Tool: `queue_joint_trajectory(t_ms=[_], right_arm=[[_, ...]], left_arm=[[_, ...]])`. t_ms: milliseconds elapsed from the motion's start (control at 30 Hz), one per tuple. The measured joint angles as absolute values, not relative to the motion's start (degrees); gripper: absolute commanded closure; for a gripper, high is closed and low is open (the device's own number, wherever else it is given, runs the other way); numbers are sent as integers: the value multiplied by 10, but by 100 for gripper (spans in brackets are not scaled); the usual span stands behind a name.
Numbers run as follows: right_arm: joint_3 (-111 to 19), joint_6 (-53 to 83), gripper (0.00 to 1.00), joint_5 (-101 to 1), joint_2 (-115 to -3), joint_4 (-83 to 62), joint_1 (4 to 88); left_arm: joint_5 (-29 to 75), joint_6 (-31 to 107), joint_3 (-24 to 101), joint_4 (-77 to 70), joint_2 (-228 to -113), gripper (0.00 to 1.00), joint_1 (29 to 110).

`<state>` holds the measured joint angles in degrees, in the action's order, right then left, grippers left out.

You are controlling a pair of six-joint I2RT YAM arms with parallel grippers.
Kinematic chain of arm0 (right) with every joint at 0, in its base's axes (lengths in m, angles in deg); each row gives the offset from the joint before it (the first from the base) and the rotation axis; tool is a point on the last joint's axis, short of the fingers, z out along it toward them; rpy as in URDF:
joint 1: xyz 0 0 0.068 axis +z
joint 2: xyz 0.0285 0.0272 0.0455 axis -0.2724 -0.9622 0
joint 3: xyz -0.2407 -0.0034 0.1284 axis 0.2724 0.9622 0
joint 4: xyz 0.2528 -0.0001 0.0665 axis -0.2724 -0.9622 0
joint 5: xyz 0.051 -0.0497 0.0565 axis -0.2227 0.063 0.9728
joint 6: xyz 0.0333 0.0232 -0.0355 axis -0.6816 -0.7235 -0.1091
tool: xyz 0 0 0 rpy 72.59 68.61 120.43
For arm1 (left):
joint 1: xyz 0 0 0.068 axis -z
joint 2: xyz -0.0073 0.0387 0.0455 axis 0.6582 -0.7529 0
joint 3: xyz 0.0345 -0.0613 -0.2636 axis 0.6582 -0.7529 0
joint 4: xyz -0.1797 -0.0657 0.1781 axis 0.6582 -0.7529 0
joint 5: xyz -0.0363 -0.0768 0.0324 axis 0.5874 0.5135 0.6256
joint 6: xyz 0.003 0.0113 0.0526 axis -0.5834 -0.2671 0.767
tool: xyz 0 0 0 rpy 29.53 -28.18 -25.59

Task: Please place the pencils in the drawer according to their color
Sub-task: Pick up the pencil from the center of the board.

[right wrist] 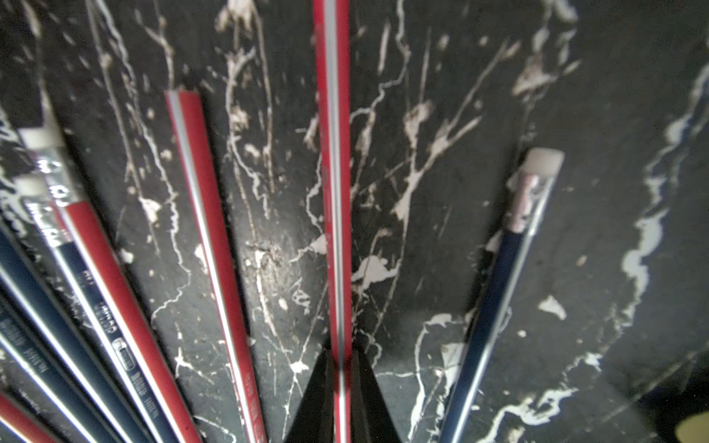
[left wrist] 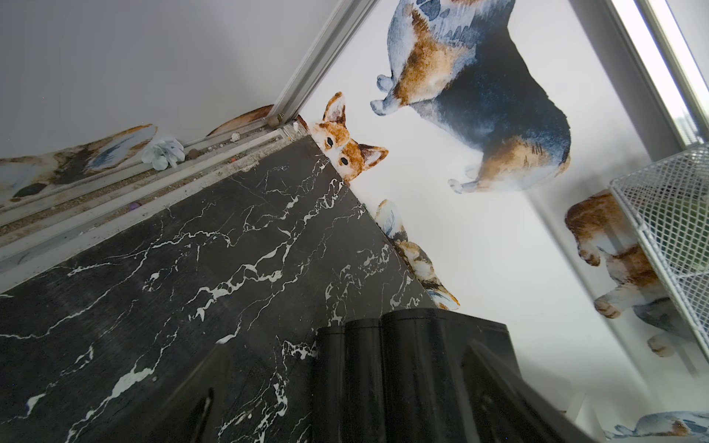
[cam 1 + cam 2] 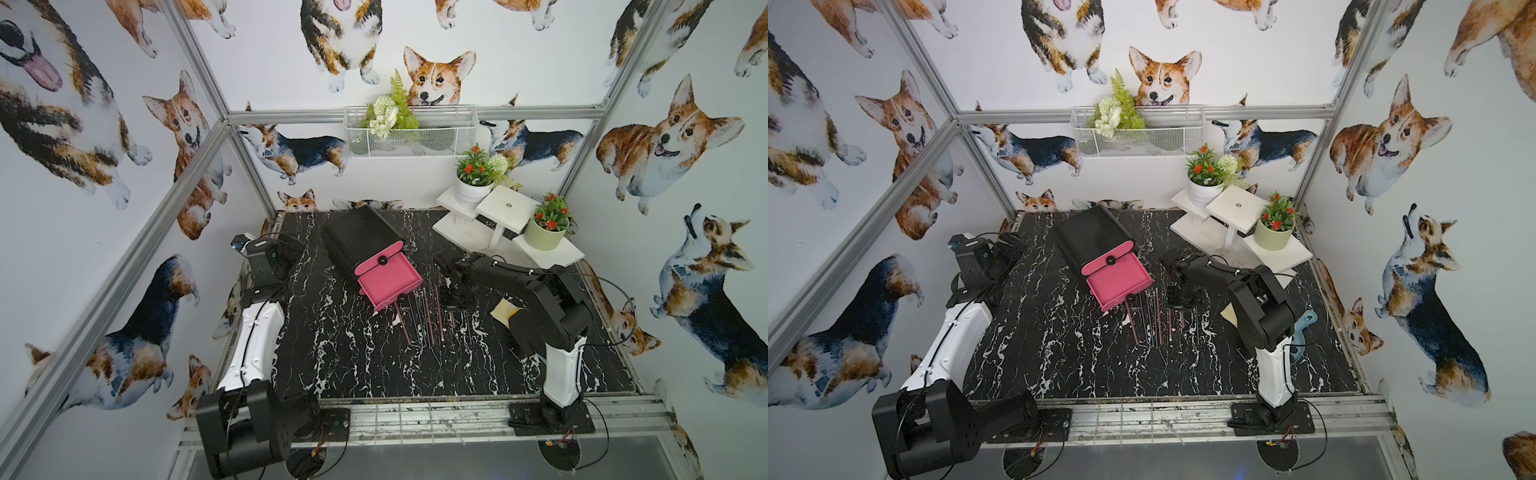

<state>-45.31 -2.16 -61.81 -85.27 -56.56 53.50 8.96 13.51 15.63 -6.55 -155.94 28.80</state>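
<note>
Black marble tabletop [image 3: 332, 365] carries the scene. Left gripper [image 2: 345, 402], near the table's left rear, shows its blurred fingers [image 2: 506, 387] spread wide only in its wrist view, with the tabletop and the wall corner ahead of them. A pink drawer [image 3: 386, 282] stands pulled out. Pencils [image 3: 419, 318] lie fanned just in front of it, and the dark ones barely show in both top views. Right gripper [image 1: 339, 395], its tips hidden from above, is clamped on a red pencil [image 1: 333, 172] whose far end is cut off.
</note>
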Motion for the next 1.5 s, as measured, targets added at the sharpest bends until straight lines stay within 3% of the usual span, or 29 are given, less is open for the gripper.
queue_joint_trajectory(t_ms=[67,300,700,1033,1333,1500], right_arm=[[-463,-22,100,-621,-860,-576,538],[-475,-24,100,-651,-860,-589,552],[-440,-21,100,-654,-715,-613,554],[-454,-34,100,-498,-625,-591,556],[-506,-82,100,-311,-676,-528,567],[-535,-115,100,-255,-715,-507,567]], left_arm=[[90,135,156,-65,-1559,0,288],[90,135,156,-65,-1559,0,288],[89,135,156,-65,-1554,0,288],[89,135,156,-65,-1554,0,288],[89,135,156,-65,-1554,0,288],[89,135,156,-65,-1554,0,288]])
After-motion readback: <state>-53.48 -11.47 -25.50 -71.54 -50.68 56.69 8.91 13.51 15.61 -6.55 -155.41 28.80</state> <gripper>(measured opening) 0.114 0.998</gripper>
